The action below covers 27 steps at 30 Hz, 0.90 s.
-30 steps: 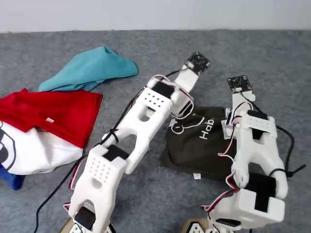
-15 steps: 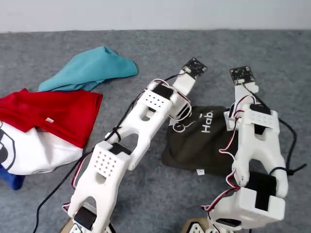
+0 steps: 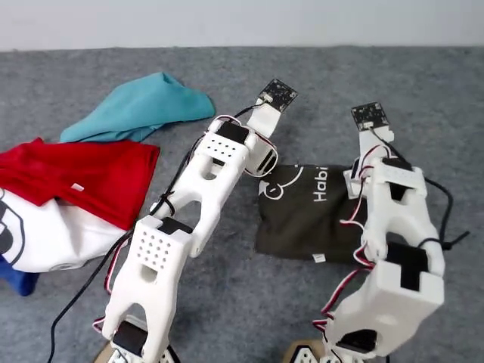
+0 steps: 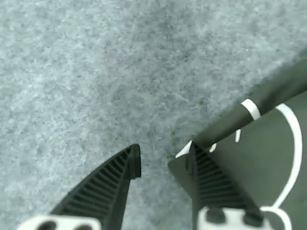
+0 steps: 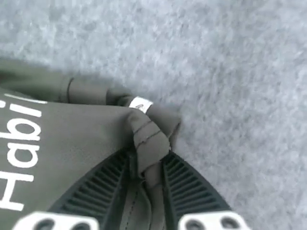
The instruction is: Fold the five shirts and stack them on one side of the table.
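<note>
- Right pincer [image 5: 146, 162]: clenched on a bunched corner of the dark shirt [image 3: 302, 219]; cloth is pinched between both fingers.
- Left pincer [image 4: 163, 152]: released; one finger over the bare bench [image 3: 393, 83], the other at the shirt's opposite far corner; nothing held between them.
- Between the two pincers: the dark shirt lies flat on the bench, print uppermost.
- Change over the last second: the left arm has swung outward off the shirt; the right arm has pushed forward, dragging the shirt along; more print now shows.
- Meaning, as a judgement: the shirt is being drawn flat before a fold; the left corner probably needs regrasping.
- Well beyond the Left pincer: teal shirt [image 3: 144, 106], red shirt [image 3: 83, 178] and white shirt [image 3: 45, 234] lie heaped, unfolded; the task seems early.
</note>
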{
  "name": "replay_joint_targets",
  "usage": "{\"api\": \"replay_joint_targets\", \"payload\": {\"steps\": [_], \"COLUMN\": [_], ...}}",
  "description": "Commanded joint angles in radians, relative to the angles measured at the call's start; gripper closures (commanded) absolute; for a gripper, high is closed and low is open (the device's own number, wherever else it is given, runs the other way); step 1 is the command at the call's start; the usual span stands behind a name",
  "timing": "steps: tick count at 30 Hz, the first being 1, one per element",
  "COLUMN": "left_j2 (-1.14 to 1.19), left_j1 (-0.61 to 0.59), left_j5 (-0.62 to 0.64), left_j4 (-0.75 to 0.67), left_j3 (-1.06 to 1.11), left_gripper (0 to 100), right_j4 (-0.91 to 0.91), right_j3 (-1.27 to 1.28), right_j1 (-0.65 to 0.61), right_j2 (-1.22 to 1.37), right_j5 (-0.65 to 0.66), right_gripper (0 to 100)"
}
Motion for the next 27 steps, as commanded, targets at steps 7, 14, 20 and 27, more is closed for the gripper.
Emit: {"api": "replay_joint_targets", "payload": {"steps": [7,14,20,27], "left_j2": [-0.021,-0.018,-0.020,-0.020], "left_j1": [-0.054,-0.046,0.029,0.152], "left_j5": [-0.003,0.002,0.006,0.000], "left_j4": [0.075,0.393,0.658,0.658], "left_j3": [-0.096,-0.524,-0.638,-0.377], "left_gripper": [85,85,84,84], "right_j4": [0.088,0.248,0.326,0.417], "right_j3": [-0.104,-0.104,-0.103,-0.100], "right_j1": [0.012,0.008,0.008,0.015], "right_j2": [-0.002,-0.124,-0.203,-0.286], "right_j5": [0.002,-0.002,-0.005,-0.005], "right_gripper": [85.8,78.3,78.3,78.3]}}
